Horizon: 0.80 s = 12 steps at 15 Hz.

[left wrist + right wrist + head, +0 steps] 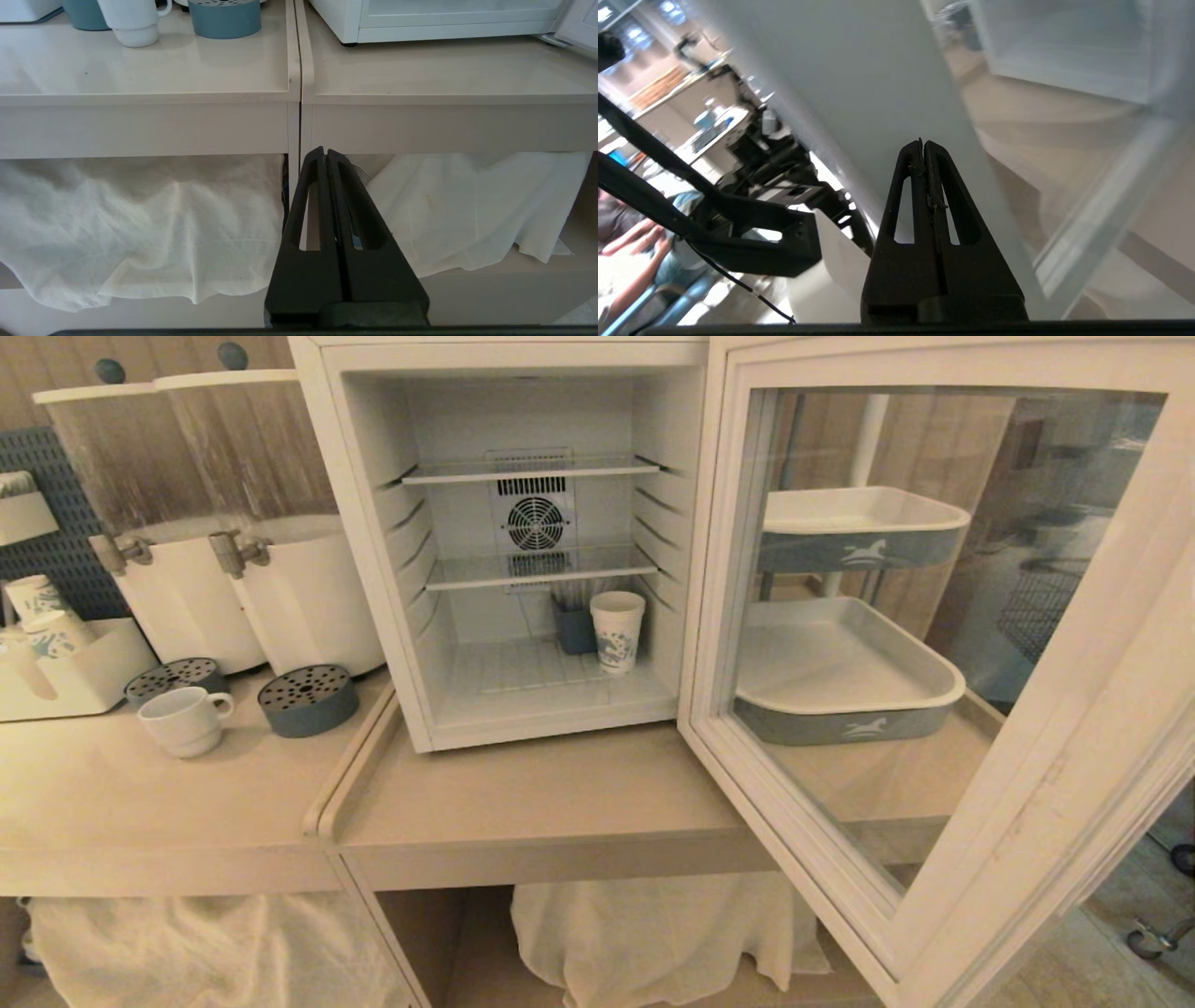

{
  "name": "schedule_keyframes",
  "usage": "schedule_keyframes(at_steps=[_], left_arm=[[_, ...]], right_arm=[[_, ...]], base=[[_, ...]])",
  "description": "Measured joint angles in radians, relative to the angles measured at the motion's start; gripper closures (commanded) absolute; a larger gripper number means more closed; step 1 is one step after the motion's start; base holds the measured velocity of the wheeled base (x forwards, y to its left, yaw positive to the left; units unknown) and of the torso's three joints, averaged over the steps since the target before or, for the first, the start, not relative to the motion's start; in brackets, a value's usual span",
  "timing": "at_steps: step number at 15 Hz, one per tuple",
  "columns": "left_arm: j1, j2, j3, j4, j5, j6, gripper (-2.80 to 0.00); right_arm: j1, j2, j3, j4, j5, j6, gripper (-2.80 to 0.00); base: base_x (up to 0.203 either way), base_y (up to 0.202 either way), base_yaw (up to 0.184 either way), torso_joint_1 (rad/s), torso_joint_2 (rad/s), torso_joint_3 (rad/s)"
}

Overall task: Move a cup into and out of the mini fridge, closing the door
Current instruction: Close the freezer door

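- Your boxy white mini fridge stands open on the beige counter, its glass-windowed white door swung wide.
- Your black right gripper (fingers pressed together, empty) points at the door's frame.
- Your left gripper, likewise clamped on nothing, hangs below the counter.
- The squat white ceramic cup sits left of the fridge, beside a perforated blue-grey drip tray.

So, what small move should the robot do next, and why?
Probably push the door toward closing with the right hand. The door stands wide open, and that hand, shut and empty, points at its frame. The cup sits on the counter outside the fridge; the left hand is parked low.
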Motion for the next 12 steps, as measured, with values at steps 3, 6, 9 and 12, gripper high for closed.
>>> schedule_keyframes(at_steps=[3, 6, 9, 12], left_arm=[[0.000, 0.000, 0.000, 0.000, 0.000, -0.001, 0.00], [0.000, 0.000, 0.000, 0.000, 0.000, -0.002, 0.00], [0.000, 0.000, 0.000, 0.000, 0.000, -0.001, 0.00], [0.000, 0.000, 0.000, 0.000, 0.000, -0.001, 0.00]], right_arm=[[0.159, 0.036, -0.036, 0.000, -0.140, 0.001, 0.00], [0.325, 0.058, -0.053, 0.006, -0.309, 0.007, 0.00], [0.548, 0.087, -0.079, 0.012, -0.644, 0.044, 0.00], [0.696, 0.178, -0.196, 0.052, -1.003, 0.075, 0.00]], base=[[0.000, 0.000, 0.000, 0.000, 0.00, 0.000], [0.000, 0.000, 0.000, 0.000, 0.00, 0.000], [0.000, 0.000, 0.000, 0.000, 0.00, 0.000], [0.000, 0.000, 0.000, 0.000, 0.00, 0.000]])
